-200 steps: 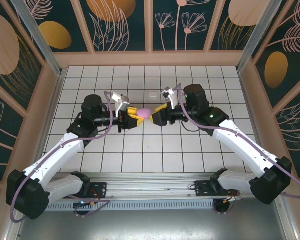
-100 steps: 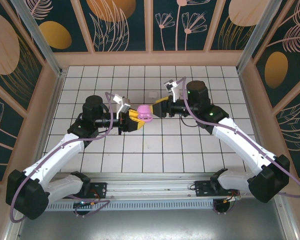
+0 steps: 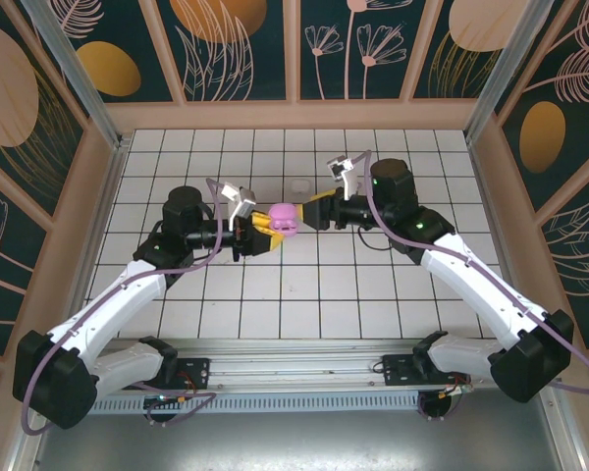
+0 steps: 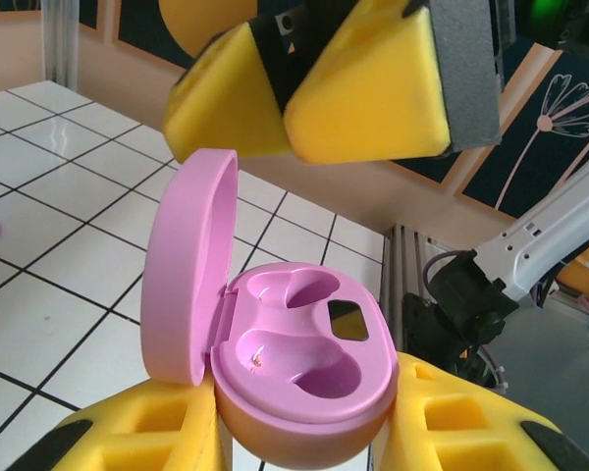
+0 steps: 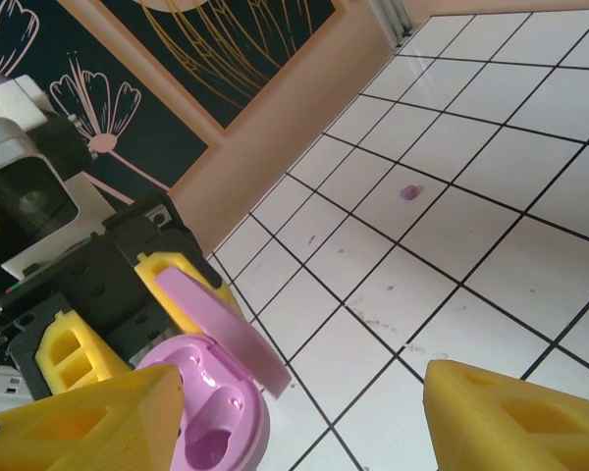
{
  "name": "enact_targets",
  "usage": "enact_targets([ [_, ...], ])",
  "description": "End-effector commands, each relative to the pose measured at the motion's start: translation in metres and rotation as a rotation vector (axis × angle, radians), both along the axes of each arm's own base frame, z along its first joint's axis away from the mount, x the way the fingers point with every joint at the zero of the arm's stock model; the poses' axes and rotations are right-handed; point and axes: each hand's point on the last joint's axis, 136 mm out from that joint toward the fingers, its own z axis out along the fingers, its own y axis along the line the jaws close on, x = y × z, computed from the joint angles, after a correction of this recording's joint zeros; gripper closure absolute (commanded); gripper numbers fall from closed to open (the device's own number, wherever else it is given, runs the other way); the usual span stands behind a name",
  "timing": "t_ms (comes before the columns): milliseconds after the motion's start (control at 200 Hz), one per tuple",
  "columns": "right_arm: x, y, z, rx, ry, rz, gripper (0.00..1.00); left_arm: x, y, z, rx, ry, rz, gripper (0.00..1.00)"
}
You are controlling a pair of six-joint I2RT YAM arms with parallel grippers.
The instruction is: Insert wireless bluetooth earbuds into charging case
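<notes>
open pink case held mid-table, right gripper just off its lid

the tiled table is boxed in by wooden-framed wall panels on the far side and both flanks. both grippers meet near its middle, well away from every wall, with bare tiles around them. a small white piece lies just behind them and a pink speck sits farther off.

a second ago the grippers met closer to the bases, crowding the case from both sides; now the right gripper has backed off slightly, its jaws wide and holding nothing.

the left gripper clamps the charging case by its base between yellow fingers, above the tiles. the case is glossy pink and its lid stands upright, with two hollow wells showing
</notes>
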Motion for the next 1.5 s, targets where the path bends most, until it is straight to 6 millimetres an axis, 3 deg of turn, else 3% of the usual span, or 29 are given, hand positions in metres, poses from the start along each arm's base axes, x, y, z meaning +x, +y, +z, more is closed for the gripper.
enact_targets([
  [0,-0.004,-0.004,0.017,0.026,-0.021,-0.001,0.34,0.009,0.004,0.01,-0.026,-0.025,0.039,0.77],
  [125,0.003,-0.007,0.019,0.034,-0.018,-0.048,0.34,0.019,0.014,0.006,-0.021,0.006,0.09,0.77],
  [205,0.016,-0.011,0.01,0.014,0.013,-0.115,0.34,0.026,0.023,0.001,-0.017,0.036,0.137,0.77],
  [395,0.067,-0.021,-0.046,-0.096,0.205,-0.325,0.35,0.034,0.047,-0.011,-0.019,0.089,0.252,0.78],
  [581,0.105,0.003,-0.104,-0.156,0.404,-0.37,0.41,0.04,0.069,-0.023,-0.008,0.139,0.354,0.79],
  [686,0.125,0.028,-0.129,-0.212,0.448,-0.381,0.44,0.044,0.086,-0.027,-0.008,0.16,0.423,0.79],
  [861,0.154,0.088,-0.159,-0.235,0.487,-0.349,0.53,0.051,0.117,-0.029,0.001,0.165,0.552,0.79],
  [1076,0.183,0.155,-0.199,-0.224,0.505,-0.365,0.59,0.048,0.13,-0.015,0.018,0.112,0.605,0.79],
  [1306,0.193,0.222,-0.205,-0.174,0.451,-0.394,0.64,0.052,0.137,-0.004,0.014,0.084,0.653,0.79],
  [1496,0.196,0.251,-0.219,-0.121,0.418,-0.446,0.65,0.056,0.139,0.007,0.006,0.068,0.673,0.79],
])
